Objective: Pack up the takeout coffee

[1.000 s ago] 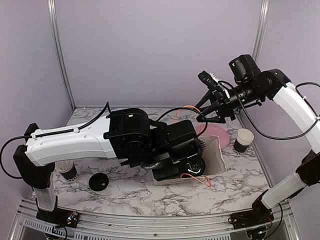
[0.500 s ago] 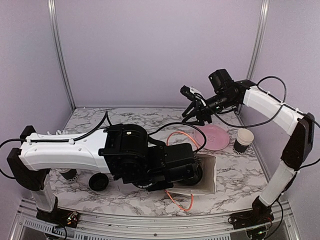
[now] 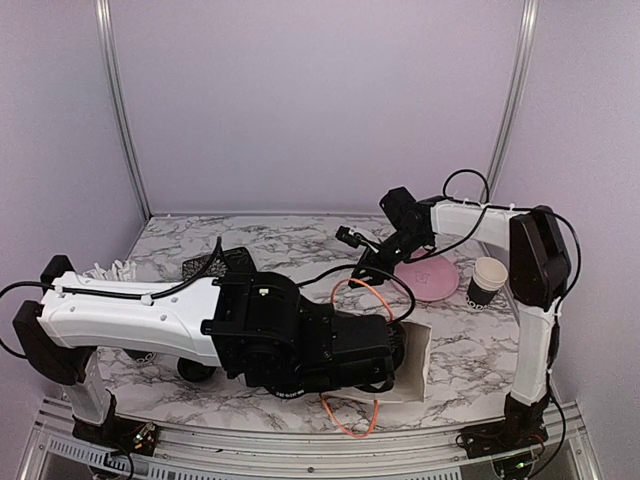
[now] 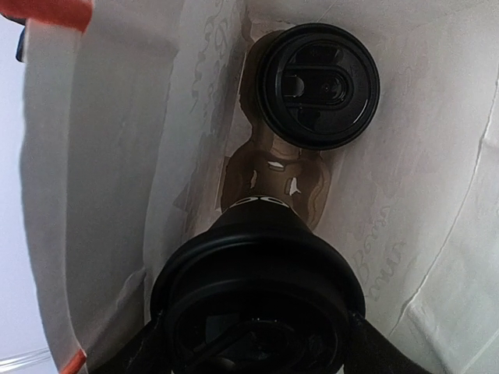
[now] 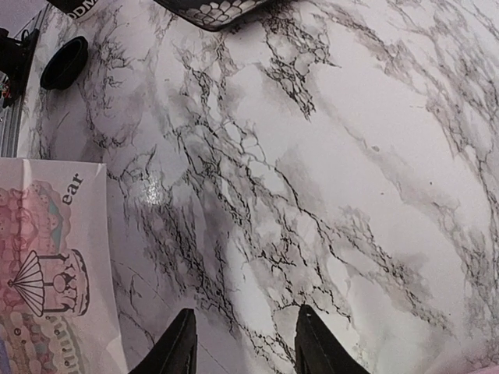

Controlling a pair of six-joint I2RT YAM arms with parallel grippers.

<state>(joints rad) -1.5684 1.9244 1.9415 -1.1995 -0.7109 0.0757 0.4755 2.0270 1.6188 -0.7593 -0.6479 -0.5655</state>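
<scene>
Two cups are pictured inside the bag (image 4: 117, 156): the far cup (image 4: 320, 86) seated in the carrier (image 4: 273, 167), the near cup (image 4: 257, 296) clamped in the left gripper (image 4: 257, 347), apparently for lowering alongside; the right gripper (image 5: 243, 343) is held apart, empty.

Overhead view wide; left wrist inside bag (image 4: 437, 195); right above table (image 5: 351, 156).
</scene>
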